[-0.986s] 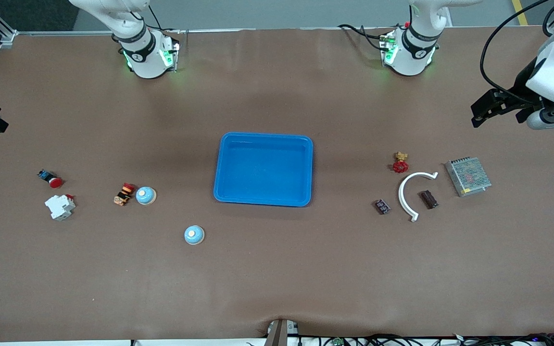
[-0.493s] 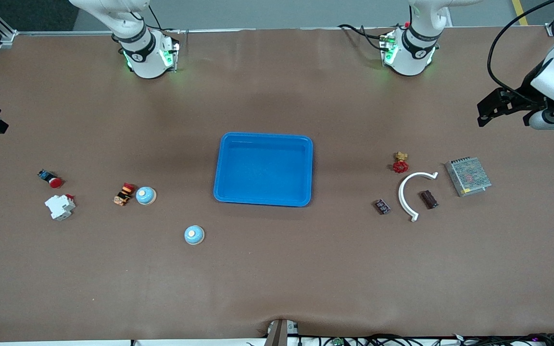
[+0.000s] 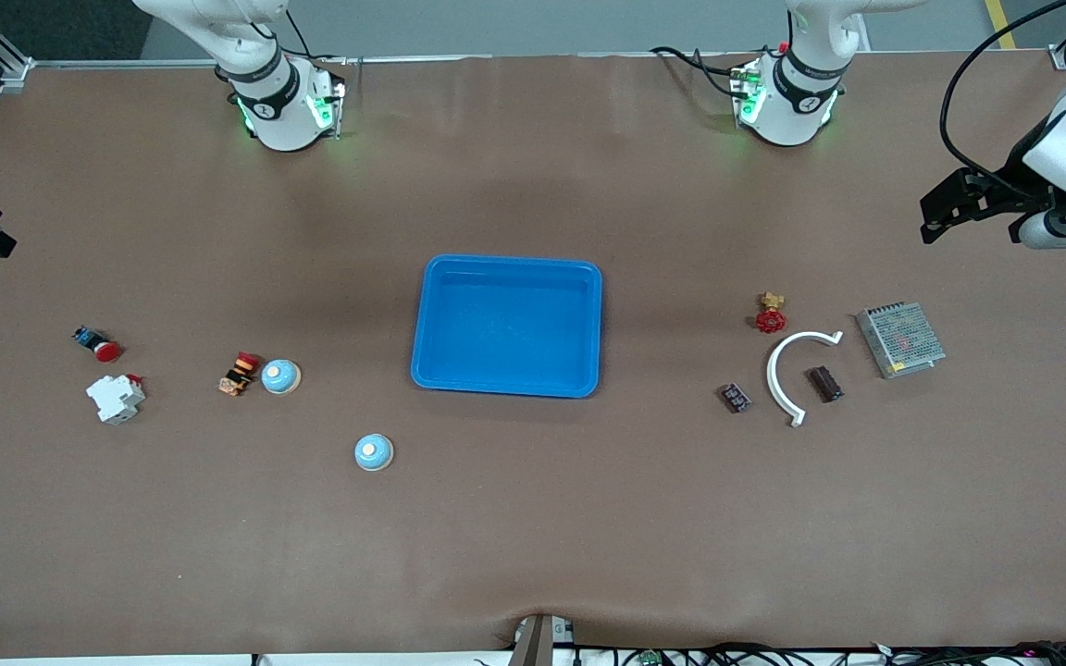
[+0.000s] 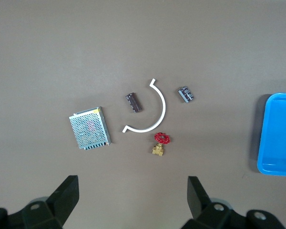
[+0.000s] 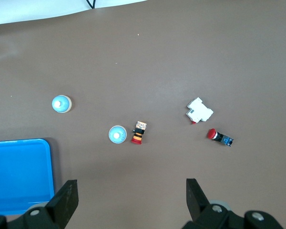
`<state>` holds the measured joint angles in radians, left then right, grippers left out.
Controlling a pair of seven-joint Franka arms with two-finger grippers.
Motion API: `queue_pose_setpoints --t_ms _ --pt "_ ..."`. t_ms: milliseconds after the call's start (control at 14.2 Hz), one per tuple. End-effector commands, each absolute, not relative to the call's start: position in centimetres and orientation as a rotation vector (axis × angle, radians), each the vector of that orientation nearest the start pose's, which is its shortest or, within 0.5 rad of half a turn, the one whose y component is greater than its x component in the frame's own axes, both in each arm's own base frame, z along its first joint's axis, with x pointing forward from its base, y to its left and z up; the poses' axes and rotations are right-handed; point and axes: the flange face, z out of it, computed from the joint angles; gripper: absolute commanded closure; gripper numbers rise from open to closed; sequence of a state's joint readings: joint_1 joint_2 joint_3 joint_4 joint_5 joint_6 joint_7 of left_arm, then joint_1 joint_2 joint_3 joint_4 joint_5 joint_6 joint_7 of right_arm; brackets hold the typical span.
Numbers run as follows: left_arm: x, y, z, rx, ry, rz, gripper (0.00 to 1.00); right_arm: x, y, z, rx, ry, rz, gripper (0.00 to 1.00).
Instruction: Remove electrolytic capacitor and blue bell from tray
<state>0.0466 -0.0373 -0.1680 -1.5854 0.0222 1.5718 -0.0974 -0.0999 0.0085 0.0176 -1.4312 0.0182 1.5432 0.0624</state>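
I see a brown table (image 3: 533, 536); the tray (image 3: 507, 326) sits mid-table. Both wrist views show wide-open, unladen jaws (left gripper (image 4: 133, 202), right gripper (image 5: 132, 202)), unclear from the front.

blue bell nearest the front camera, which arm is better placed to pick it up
Right. The blue bell lies toward the right arm's end of the table, and the open right gripper has it in its wrist view. The open left gripper hangs over the left arm's end.
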Motion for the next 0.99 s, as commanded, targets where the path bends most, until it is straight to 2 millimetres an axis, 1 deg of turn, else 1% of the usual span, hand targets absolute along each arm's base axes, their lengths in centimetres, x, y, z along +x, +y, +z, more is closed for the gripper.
queue_pose_setpoints --t_ms 0,352,493,564,916 --pt "54.12 -6.22 63.98 -3.115 0.054 -0.023 0.00 55.24 -4.62 68.31 -3.125 0.215 -0.164 0.00" --pt "54.09 -6.32 63.89 -3.116 0.047 -0.018 0.00 55.38 -4.44 68.16 -3.124 0.210 -0.161 0.00" --pt "54.15 -6.38 63.33 -3.116 0.004 0.012 0.00 55.44 -4.35 68.07 -3.122 0.208 -0.159 0.00" --pt "54.04 -6.53 63.32 -3.114 -0.018 0.024 0.00 55.45 -4.26 68.07 -3.122 0.205 -0.159 0.00" --pt "53.81 -6.51 63.40 -3.112 -0.016 0.043 0.00 55.43 -4.33 68.06 -3.121 0.207 -0.156 0.00"
